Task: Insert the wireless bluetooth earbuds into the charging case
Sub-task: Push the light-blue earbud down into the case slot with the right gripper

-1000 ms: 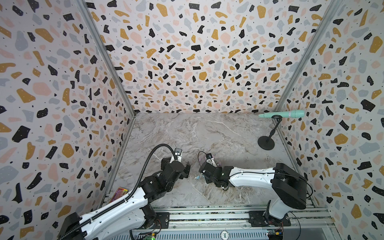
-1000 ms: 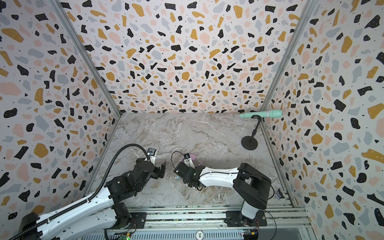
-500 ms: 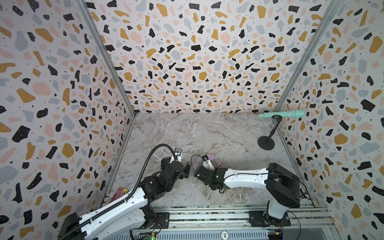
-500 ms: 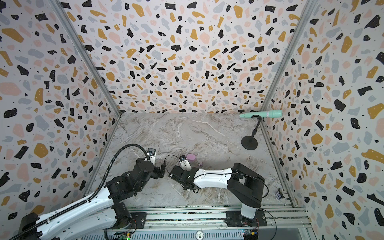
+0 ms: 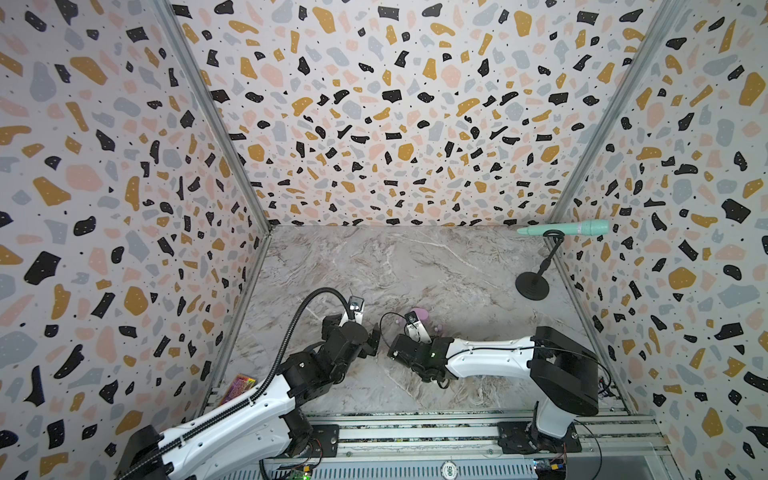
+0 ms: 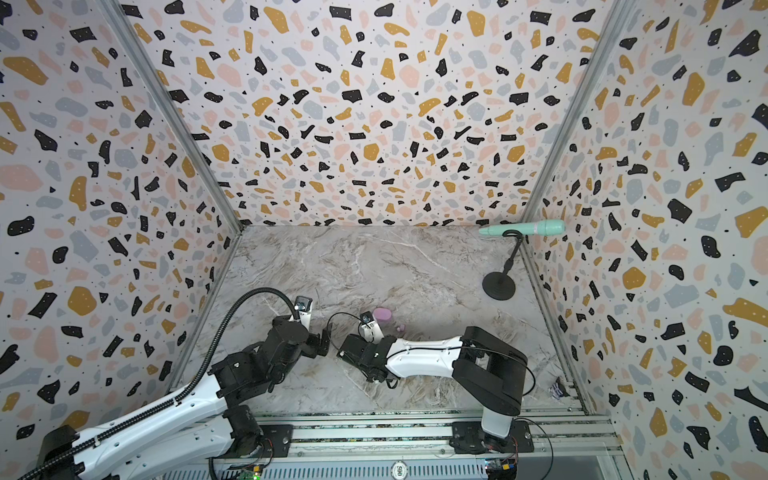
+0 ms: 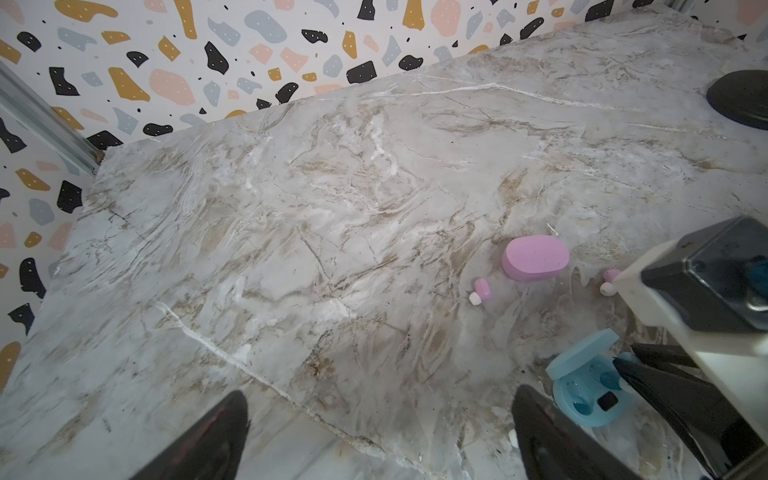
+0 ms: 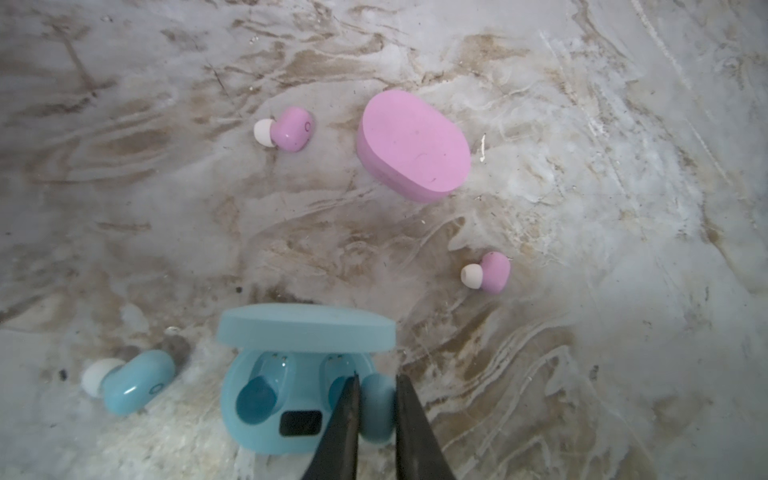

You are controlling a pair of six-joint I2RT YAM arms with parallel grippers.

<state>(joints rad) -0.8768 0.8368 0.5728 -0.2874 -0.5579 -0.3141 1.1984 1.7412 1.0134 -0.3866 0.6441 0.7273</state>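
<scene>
Right gripper (image 8: 377, 380): nearly shut, pinching the held blue earbud (image 8: 376, 411) between its fingertips.
Held bud position: at the rim of the open blue case (image 8: 257, 436), beside the nearer socket; not seated.
Blue case: lid (image 8: 305, 328) up; both sockets seemingly empty, one partly hidden behind a finger.
Left gripper (image 7: 380, 395): spread wide, holding nothing, well above the table.
Other buds: loose blue earbud (image 8: 133, 382) on the table (image 8: 623, 208) next to the blue case; pink earbuds (image 8: 291, 129) lying either side of the shut pink case (image 8: 413, 145), clear of it.
Step (judged): first blue bud going in; three left, pink case unopened.
Risk, slip: small smooth rounded bud in a narrow pinch; could twist or pop out on contact with the rim.
Risk, case shift: nothing bracing the case; an off-centre push could slide it, tip it or drop the lid.
Risk, orientation: whitish tip hidden by the fingers, facing impossible to tell; wrong way round means no seating.
Right wrist view only: the loose blue earbud in full.
Left wrist view only: spread of the left fingers; one pink bud half hidden behind the right arm's camera housing.
Top views: blue case and blue buds hidden under the right arm; pink case (image 5: 422, 313) visible.
</scene>
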